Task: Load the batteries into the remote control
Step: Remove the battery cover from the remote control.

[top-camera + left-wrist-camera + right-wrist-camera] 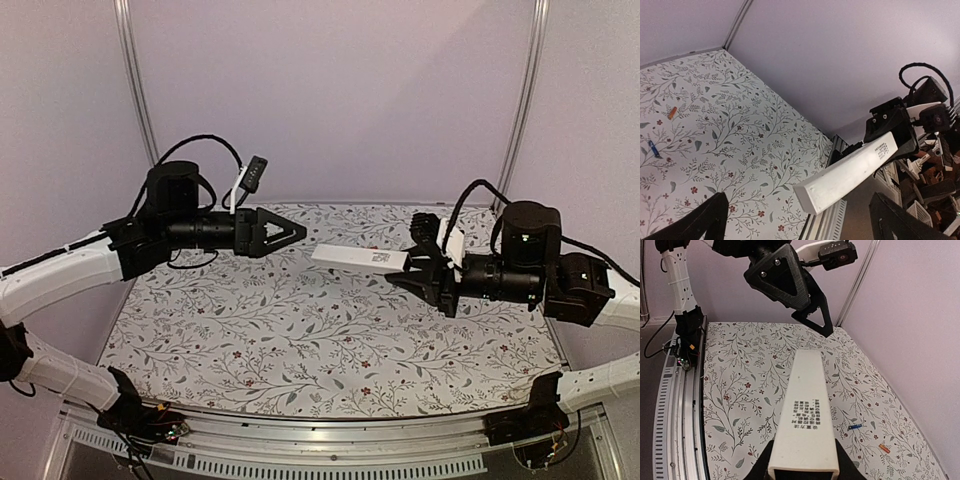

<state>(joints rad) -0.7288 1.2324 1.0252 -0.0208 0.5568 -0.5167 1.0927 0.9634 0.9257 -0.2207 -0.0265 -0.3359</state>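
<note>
Remote control count is one: a slim white plastic remote control (358, 257) held off the floral-patterned bench (250, 340), right of centre in the overhead frame. The right end effector (408, 262) is clamped around one end of it. The other end points toward the left end effector (296, 231), with a gap between them. The left end effector's black triangular fingers (707, 220) are spread wide and grip nothing.

Batteries number two, both thin little cylinders lying on the bench. In the left wrist frame, one orange-red battery (672, 113) and one blue battery (653, 149) sit at the left edge, near each other but not touching. In the right wrist frame they appear at lower right, close to the wall.

Writing: a block of small dark print in several rows marks the remote's broad face, too small to read.
</note>
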